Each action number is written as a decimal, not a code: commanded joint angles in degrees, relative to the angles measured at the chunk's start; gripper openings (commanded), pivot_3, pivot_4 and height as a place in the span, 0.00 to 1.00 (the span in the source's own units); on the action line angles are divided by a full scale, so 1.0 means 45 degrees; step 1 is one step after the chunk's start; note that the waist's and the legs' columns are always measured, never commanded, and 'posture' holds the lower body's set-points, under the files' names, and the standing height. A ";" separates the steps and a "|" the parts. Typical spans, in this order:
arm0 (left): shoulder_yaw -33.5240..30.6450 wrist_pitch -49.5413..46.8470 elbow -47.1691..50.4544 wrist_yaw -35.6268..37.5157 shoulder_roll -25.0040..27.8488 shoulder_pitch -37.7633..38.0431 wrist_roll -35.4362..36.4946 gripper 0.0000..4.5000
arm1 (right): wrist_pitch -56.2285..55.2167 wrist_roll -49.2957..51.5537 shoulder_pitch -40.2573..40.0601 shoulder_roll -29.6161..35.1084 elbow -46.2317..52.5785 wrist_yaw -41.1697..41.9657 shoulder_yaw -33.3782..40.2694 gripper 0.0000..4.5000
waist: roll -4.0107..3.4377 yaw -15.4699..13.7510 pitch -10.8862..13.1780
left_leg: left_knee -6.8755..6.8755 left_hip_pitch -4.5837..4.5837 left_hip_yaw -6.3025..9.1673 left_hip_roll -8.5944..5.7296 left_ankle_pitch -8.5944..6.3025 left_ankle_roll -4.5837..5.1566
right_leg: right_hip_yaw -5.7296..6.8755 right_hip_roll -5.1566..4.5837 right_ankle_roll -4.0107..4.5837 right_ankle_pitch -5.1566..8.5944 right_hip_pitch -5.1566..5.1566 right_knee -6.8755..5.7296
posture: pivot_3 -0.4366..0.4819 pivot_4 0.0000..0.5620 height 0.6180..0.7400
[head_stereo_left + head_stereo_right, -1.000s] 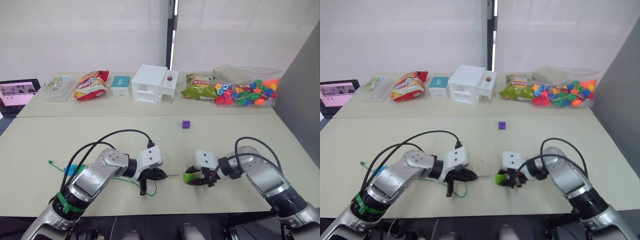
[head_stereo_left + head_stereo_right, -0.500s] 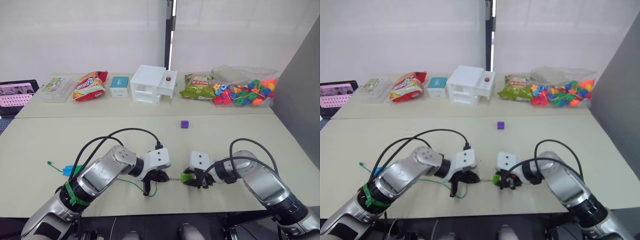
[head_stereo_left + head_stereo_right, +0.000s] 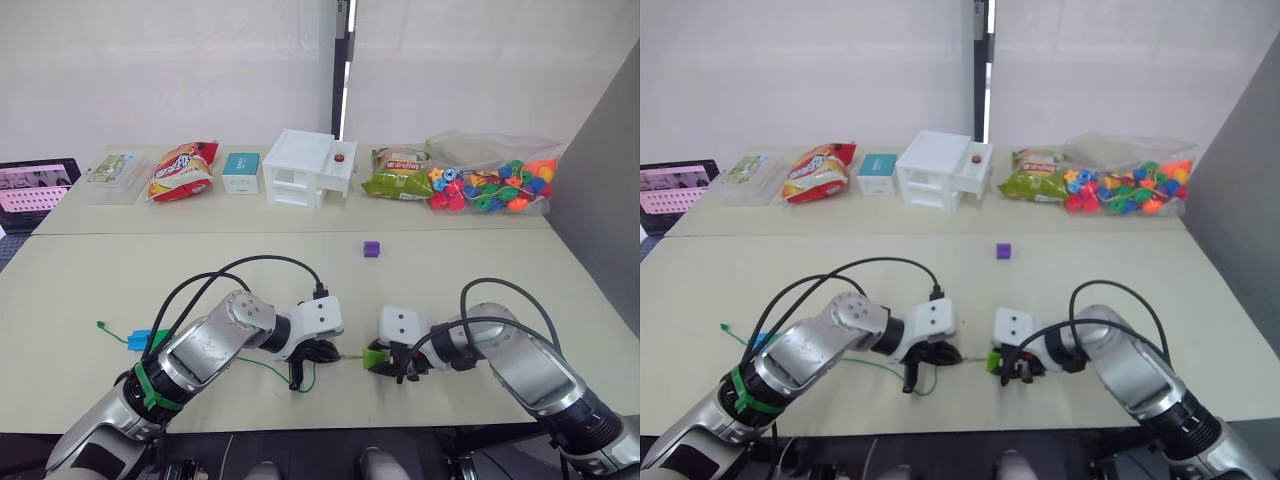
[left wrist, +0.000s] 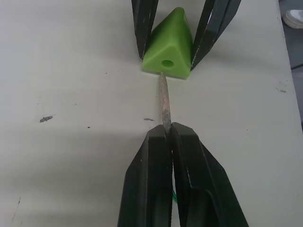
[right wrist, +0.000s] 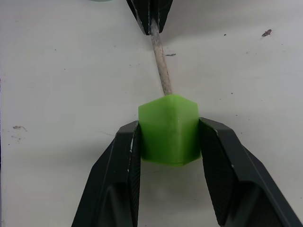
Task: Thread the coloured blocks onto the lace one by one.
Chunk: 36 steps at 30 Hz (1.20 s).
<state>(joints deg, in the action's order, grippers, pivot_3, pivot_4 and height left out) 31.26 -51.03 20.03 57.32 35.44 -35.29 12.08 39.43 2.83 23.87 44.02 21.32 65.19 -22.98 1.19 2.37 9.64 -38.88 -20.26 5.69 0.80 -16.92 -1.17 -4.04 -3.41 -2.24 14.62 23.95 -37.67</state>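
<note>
My left gripper [image 4: 168, 135] pinches the lace [image 4: 164, 101] by its grey tip; my right gripper [image 5: 169, 137] clamps the light green block [image 5: 168, 127], tip touching it just below its hole, low over the table [image 3: 120, 290].

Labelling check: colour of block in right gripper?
Light green block, clearest in the right wrist view.

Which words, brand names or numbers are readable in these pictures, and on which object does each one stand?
None can be read with certainty.
Orange snack bag: printing too small to read.
Green snack bag: printing too blurred to read.
Teal and white box: no legible label.
Clear flat box: label illegible.
Laptop screen: content unreadable.
Light green block, held by the right hand: no marking.
</note>
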 commanded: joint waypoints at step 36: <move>0.0482 0.0650 -0.0417 0.0270 -0.1951 -0.0842 0.0450 0.00 | 0.0919 -0.0012 -0.0546 0.0358 0.0251 -0.0209 -0.0724 0.29 | 0.0014 -0.0065 -0.0013 | -0.0005 0.0001 0.0013 -0.0006 0.0000 0.0001 | 0.0008 -0.0003 0.0000 0.0000 -0.0022 0.0014 | 0.48 0.27 1.00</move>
<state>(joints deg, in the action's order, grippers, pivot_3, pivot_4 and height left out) 32.90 -50.74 15.85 57.69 28.66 -37.90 12.81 41.73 3.06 23.34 45.40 23.21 64.63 -23.30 1.25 2.07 9.58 -38.90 -20.26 5.75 0.77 -16.93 -1.17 -4.00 -3.43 -2.24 14.62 23.85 -37.60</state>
